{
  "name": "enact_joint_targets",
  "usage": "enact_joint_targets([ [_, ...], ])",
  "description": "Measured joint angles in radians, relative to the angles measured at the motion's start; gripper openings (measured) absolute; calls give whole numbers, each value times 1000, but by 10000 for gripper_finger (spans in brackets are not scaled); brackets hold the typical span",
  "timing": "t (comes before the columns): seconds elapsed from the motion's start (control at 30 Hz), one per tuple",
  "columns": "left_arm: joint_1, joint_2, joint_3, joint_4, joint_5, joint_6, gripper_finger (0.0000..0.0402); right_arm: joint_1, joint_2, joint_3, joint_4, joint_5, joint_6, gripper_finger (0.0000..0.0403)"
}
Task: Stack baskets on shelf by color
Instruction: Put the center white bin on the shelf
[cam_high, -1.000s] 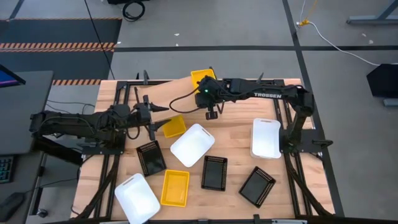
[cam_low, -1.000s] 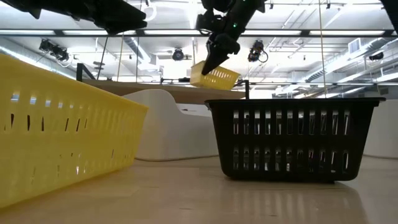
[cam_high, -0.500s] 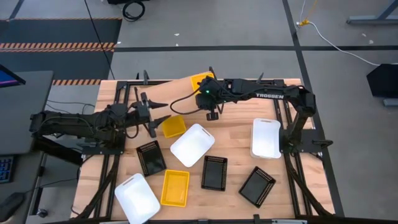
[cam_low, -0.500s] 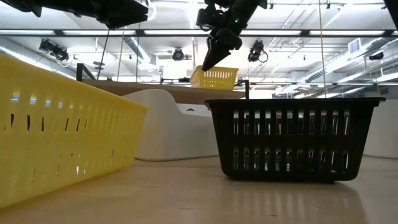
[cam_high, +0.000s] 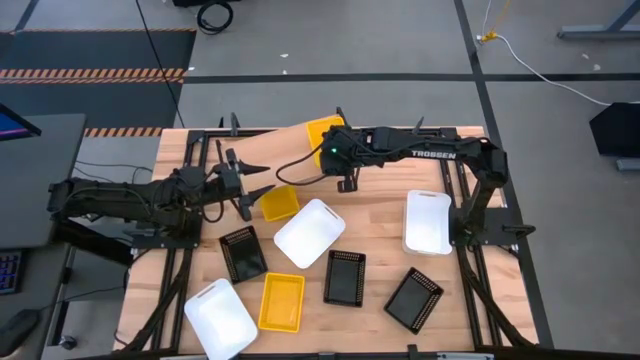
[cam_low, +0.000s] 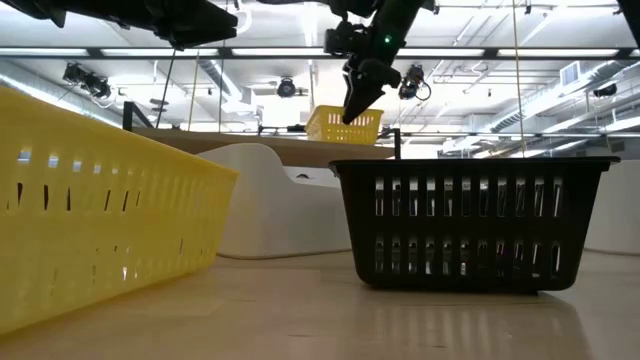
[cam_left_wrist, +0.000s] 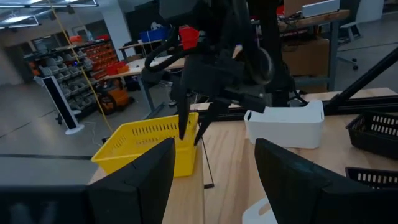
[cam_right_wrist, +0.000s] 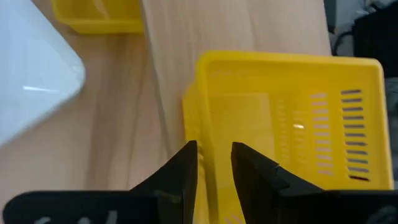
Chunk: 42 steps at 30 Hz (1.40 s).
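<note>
A yellow basket (cam_high: 324, 128) (cam_low: 345, 126) (cam_right_wrist: 292, 118) stands level by its bottom on the light wooden shelf (cam_high: 272, 141) (cam_low: 250, 141) at the table's far side. My right gripper (cam_low: 355, 115) (cam_right_wrist: 214, 158) reaches over from the right. It points down, slightly open, with its fingers on either side of that basket's near wall. My left gripper (cam_high: 246, 185) (cam_left_wrist: 211, 180) is half open above the table's left part, beside a second yellow basket (cam_high: 280, 201) that lies on the tabletop. It touches nothing. My right gripper comes from above, slanting in from the table's right. One finger (cam_right_wrist: 255, 168) is inside the yellow basket and one finger (cam_right_wrist: 183, 165) is outside its near wall (cam_right_wrist: 202, 124). I cannot tell whether either finger touches the wall. The basket rests on the shelf.
On the tabletop lie three white baskets (cam_high: 310, 232) (cam_high: 428, 222) (cam_high: 220, 318), two yellow ones (cam_high: 281, 301) and three black ones (cam_high: 243, 253) (cam_high: 345, 277) (cam_high: 414, 298). The shelf plank to the left of the placed basket is bare wood.
A second ago the right gripper held the yellow basket tilted just above the shelf. It then set it down level on the plank. Since then the gripper has shifted a little toward the table's right and slightly down, while the basket has stayed where it was.
</note>
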Motion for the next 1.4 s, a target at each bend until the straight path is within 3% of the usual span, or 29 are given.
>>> enact_joint_targets([
  [0.13, 0, 0, 0, 0, 0, 0, 229, 0, 0, 0, -23, 53, -18, 103],
  [0.6, 0, 0, 0, 1, 0, 8, 229, 7, -1, 0, -44, 79, -60, 103],
  [0.8, 0, 0, 0, 1, -10, 9, 229, 77, -7, 67, -50, 90, -18, 103],
  [1.03, 2, 0, 0, -26, -41, 9, 229, 177, -7, 165, -171, 141, 262, 103],
  [1.23, 1, 0, 0, -65, -41, -15, 229, 273, 3, 168, -255, 11, 638, 103],
  [1.4, 0, 0, 0, -139, 33, -53, 229, 363, 5, 110, -319, 23, 844, 103],
])
